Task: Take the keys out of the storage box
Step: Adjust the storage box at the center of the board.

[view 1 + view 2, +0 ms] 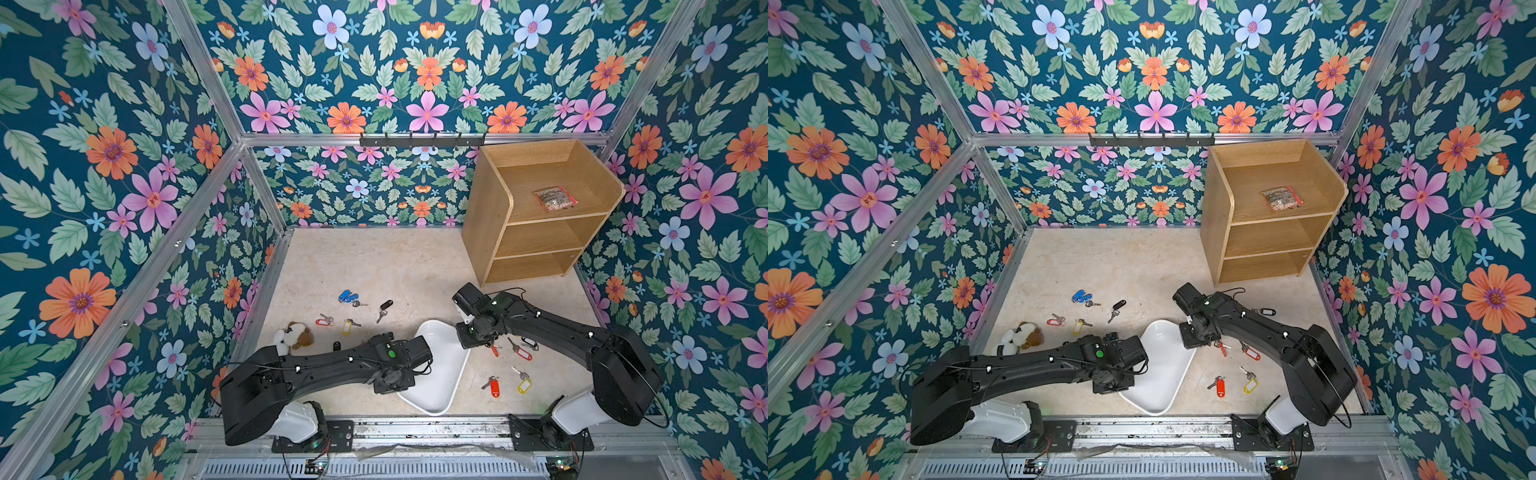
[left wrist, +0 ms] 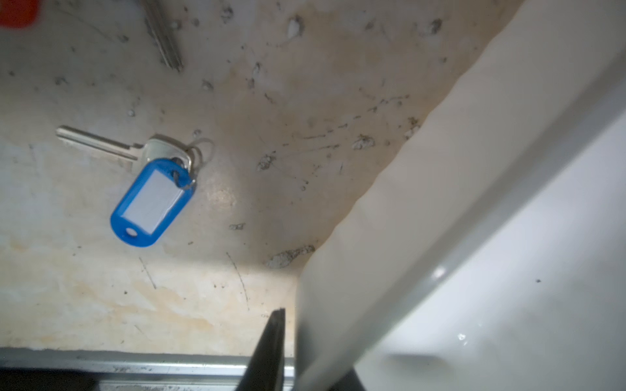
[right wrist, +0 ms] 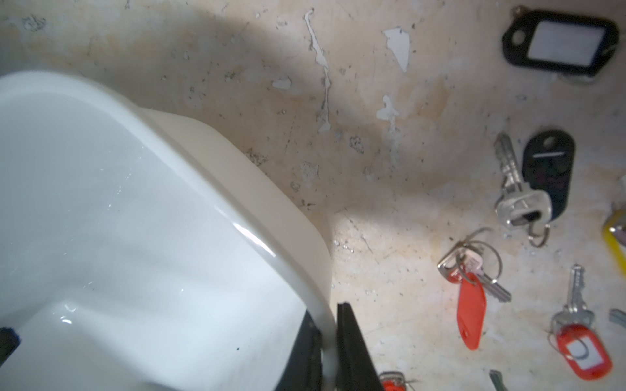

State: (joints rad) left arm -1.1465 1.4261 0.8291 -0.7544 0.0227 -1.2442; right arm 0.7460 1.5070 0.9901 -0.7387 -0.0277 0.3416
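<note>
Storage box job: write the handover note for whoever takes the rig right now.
Left gripper: shut on the box rim, left side.
Right gripper: shut on the rim, right side.
Keys: scattered on the table on both sides of the box. None shows inside it, though the left arm hides one corner.
Done: the box looks emptied.
Left: probably check the hidden corner, then let go of the box.
</note>
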